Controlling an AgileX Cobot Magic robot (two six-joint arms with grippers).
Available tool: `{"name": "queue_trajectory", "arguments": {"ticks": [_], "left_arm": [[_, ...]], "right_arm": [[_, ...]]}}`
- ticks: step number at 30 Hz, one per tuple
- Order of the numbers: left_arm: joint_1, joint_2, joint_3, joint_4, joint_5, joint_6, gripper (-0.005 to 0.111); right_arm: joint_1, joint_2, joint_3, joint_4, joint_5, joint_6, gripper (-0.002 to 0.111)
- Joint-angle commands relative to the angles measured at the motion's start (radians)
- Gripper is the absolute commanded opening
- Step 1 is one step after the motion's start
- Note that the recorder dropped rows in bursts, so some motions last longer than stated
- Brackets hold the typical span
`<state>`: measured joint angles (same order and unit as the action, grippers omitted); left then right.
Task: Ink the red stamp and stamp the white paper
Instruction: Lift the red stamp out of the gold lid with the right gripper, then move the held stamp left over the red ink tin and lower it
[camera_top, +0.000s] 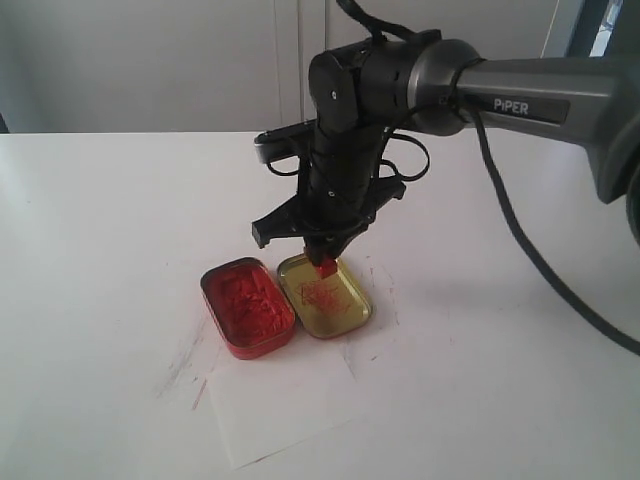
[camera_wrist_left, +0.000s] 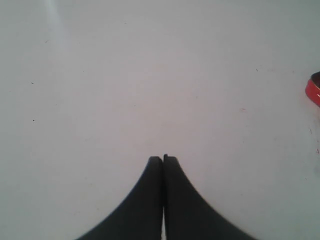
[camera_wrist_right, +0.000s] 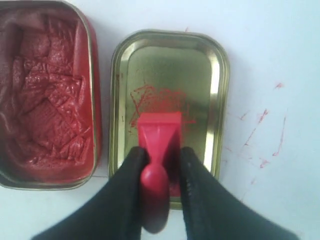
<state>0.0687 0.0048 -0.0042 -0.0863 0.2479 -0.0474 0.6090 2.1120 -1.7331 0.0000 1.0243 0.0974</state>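
My right gripper (camera_top: 325, 258) (camera_wrist_right: 161, 156) is shut on the red stamp (camera_top: 327, 268) (camera_wrist_right: 159, 150), holding it by its handle above the gold tin lid (camera_top: 325, 296) (camera_wrist_right: 167, 100), which carries red smears. Beside the lid lies the red ink tin (camera_top: 247, 307) (camera_wrist_right: 42, 95), full of crumpled red ink pad. The white paper (camera_top: 285, 403) lies on the table in front of both tin halves. My left gripper (camera_wrist_left: 163, 159) is shut on nothing over bare white table; it does not show in the exterior view.
The white tabletop (camera_top: 110, 250) carries red ink smudges (camera_wrist_right: 265, 135) beside the lid and near the paper. An edge of the red tin (camera_wrist_left: 314, 90) shows in the left wrist view. The right arm and its cable (camera_top: 530, 250) hang over the right side.
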Motion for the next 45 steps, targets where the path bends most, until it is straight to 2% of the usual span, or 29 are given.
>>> {"name": "queue_trajectory", "arguments": {"ticks": [1,8,23,31,37,45], "left_arm": [[-0.001,-0.005,0.004,-0.009,0.004,0.001,0.0],[-0.001,-0.005,0.004,-0.009,0.004,0.001,0.0],[-0.001,-0.005,0.004,-0.009,0.004,0.001,0.0],[-0.001,-0.005,0.004,-0.009,0.004,0.001,0.0],[-0.001,-0.005,0.004,-0.009,0.004,0.001,0.0],[-0.001,-0.005,0.004,-0.009,0.004,0.001,0.0]], "right_arm": [[-0.002,-0.029,-0.004,0.0,-0.006,0.005,0.0],[0.011,-0.039,-0.004,0.0,0.011,0.002,0.0],[0.127,-0.017,-0.004,0.013,-0.024,-0.017,0.0],[0.129,-0.005,-0.017,0.057,-0.005,-0.036,0.0],[0.129,0.026,-0.104,0.06,0.09,-0.056,0.0],[0.129,0.103,-0.176,0.138,0.102,-0.08,0.0]]}}
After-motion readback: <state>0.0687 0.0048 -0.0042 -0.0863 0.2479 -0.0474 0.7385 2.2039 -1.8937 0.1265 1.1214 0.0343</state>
